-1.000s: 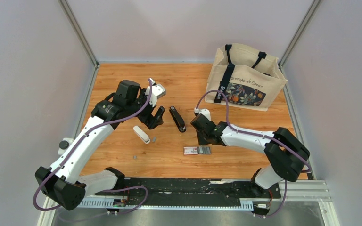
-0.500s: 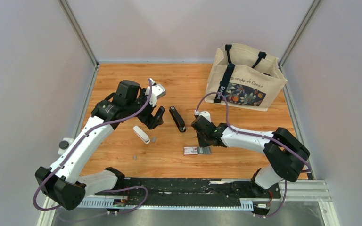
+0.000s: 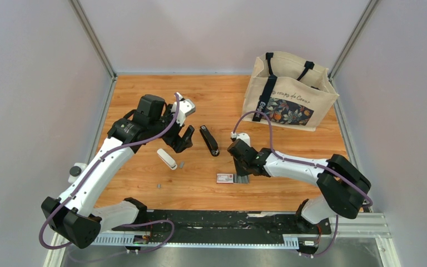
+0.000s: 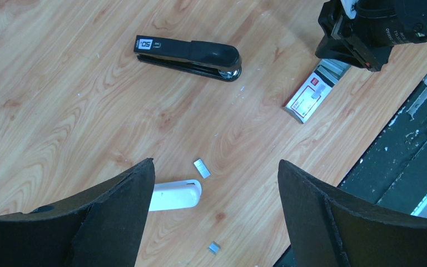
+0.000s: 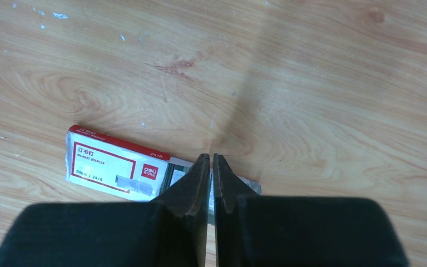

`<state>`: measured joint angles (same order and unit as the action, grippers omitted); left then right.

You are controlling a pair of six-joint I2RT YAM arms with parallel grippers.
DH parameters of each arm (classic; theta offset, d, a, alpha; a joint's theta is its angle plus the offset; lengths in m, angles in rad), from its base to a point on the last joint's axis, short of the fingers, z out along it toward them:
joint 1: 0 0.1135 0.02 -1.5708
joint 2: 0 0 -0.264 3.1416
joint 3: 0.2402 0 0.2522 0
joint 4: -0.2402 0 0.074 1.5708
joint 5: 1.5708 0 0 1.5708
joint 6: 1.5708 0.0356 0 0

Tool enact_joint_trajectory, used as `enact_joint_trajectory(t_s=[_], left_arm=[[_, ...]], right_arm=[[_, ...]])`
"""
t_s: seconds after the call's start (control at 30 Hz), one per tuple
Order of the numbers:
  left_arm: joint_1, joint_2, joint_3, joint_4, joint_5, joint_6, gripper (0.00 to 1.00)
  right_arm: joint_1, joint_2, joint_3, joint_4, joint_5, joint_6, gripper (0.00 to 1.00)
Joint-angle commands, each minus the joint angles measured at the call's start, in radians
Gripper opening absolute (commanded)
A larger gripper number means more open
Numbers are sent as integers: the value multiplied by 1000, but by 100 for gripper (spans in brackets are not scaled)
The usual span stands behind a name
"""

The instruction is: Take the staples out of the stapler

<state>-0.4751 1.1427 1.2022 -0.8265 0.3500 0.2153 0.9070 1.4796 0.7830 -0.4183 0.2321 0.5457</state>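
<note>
The black stapler [image 3: 209, 140] lies closed on the wooden table; it also shows in the left wrist view [image 4: 189, 53]. Two small silvery staples bits lie loose, one [image 4: 201, 168] beside a white stapler-like piece [image 4: 175, 194] and one [image 4: 214, 247] nearer me. My left gripper [image 3: 184, 140] hangs open and empty left of the black stapler, above these bits [image 4: 216, 166]. My right gripper [image 3: 239, 171] is shut with a hairline gap, tips [image 5: 211, 158] down over the grey staple strips sticking out of the red-and-white box [image 5: 114, 161]. Nothing shows between its fingers.
A beige tote bag [image 3: 289, 92] stands at the back right. A small white cylinder [image 3: 77, 169] sits at the table's left edge. The black rail [image 3: 228, 222] runs along the near edge. Grey walls close in the table on three sides.
My right gripper has moved slightly toward the near edge, down over the grey staple strips beside the box. The left arm, stapler and loose bits have not moved.
</note>
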Motion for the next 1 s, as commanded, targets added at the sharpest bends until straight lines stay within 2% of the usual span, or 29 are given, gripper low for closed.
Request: enact_joint_trajectory(t_s=[0.0, 0.13, 0.3, 0.5, 0.7, 0.73, 0.83, 0.97], left_arm=[[6, 0, -6, 18, 6, 12, 89], [6, -4, -7, 17, 4, 12, 89], [6, 0, -6, 18, 10, 12, 89], [6, 14, -6, 21, 12, 10, 90], [6, 25, -29, 20, 14, 41, 90], [4, 26, -39, 24, 15, 51, 89], [-8, 52, -88, 40, 21, 108, 90], [-126, 109, -142, 56, -52, 200, 90]], right_arm=[[6, -1, 44, 0, 44, -6, 9], [6, 11, 71, 1, 33, -20, 10], [15, -5, 52, 16, 18, -7, 16], [35, -19, 28, 41, 1, -10, 18], [50, -30, 27, 9, 58, -4, 19], [50, -48, 18, 1, 71, 2, 23], [27, -157, -5, -23, 96, 26, 27], [-63, -321, -103, -28, -2, 65, 28]])
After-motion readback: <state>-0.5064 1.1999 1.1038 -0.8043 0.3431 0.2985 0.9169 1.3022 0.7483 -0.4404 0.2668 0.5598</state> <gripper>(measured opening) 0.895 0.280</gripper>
